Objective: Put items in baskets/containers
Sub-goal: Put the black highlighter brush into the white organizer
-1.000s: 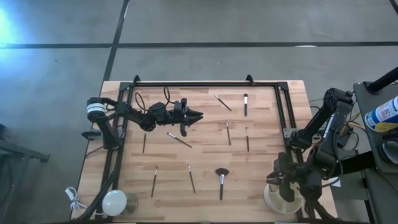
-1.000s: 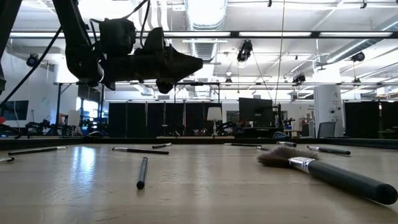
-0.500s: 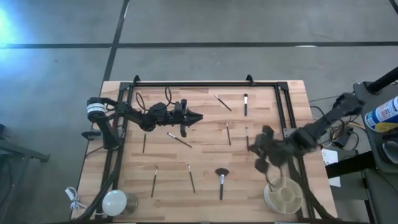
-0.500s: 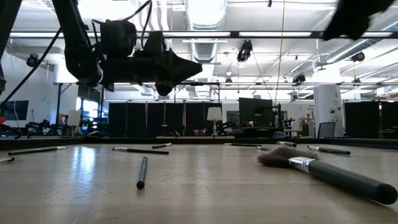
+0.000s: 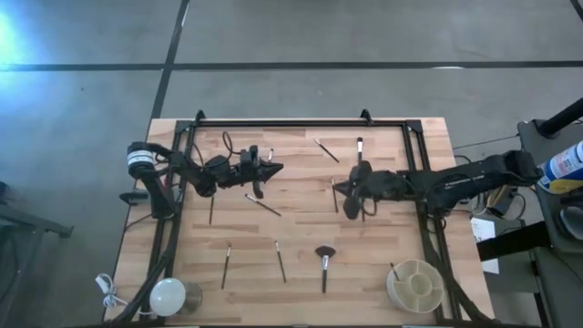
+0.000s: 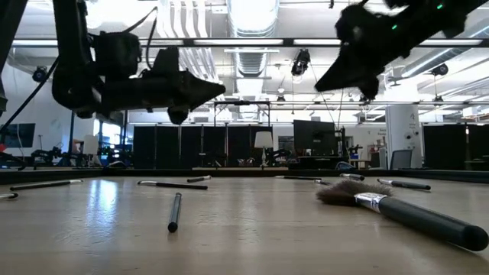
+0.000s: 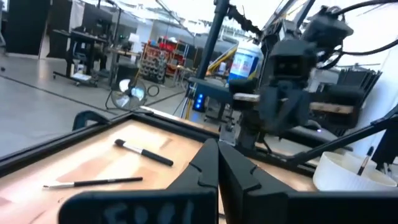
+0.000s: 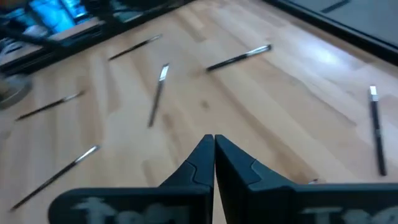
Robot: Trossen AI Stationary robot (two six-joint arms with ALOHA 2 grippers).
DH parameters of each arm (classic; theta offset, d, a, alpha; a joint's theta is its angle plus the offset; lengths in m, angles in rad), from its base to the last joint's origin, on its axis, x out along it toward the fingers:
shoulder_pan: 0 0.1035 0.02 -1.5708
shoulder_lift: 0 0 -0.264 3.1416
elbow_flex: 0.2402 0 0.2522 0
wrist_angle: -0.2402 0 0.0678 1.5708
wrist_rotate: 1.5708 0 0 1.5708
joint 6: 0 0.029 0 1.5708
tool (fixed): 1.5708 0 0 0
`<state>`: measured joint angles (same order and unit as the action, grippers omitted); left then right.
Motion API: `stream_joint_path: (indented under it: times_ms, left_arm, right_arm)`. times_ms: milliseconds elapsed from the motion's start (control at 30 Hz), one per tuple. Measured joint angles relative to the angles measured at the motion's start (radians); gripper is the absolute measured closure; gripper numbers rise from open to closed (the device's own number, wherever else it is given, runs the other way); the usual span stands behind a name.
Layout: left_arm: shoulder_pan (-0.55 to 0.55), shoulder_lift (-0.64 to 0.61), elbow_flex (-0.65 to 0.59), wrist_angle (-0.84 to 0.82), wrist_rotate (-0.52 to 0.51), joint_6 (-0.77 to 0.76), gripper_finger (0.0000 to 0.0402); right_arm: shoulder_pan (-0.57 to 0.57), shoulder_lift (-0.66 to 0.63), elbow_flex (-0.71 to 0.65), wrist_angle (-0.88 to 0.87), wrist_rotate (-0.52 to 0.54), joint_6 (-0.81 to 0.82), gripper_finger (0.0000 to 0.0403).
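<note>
1. While your left hand (image 5: 271,169) hovers closed and empty, well left of the tub (image 5: 415,285), it has drifted slightly farther away.
2. Your right hand (image 5: 343,189), closed and empty, has swung off the tub to mid-surface (image 5: 301,228), over a thin brush (image 5: 334,195).
3. Expect another pickup; one brush (image 5: 395,271) already stands in the tub.

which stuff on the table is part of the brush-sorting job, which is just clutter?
Job:
- thin brushes scattered on the table
- fluffy-headed brush
- cream tub, one brush in it
- left gripper, right gripper, both shut, above the table

Clutter:
- white dome with cord
- black frame
</note>
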<state>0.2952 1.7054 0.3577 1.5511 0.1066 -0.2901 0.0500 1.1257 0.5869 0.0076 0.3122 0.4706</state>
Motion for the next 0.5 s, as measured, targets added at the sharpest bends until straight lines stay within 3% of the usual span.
stream_joint_path:
  times_ms: [200,333,500]
  left_arm:
    - [0.014,0.000,-0.013,0.002,0.012,-0.012,0.0401]
    - [0.017,0.000,-0.014,0.002,0.041,-0.019,0.0401]
    - [0.019,-0.001,-0.014,0.002,0.094,-0.022,0.0401]
  right_arm:
    - [-0.020,0.103,0.043,0.007,-0.025,0.100,0.0394]
    - [0.048,0.188,0.140,-0.123,-0.072,0.189,0.0385]
    - [0.161,0.311,0.270,-0.276,-0.147,0.291,0.0345]
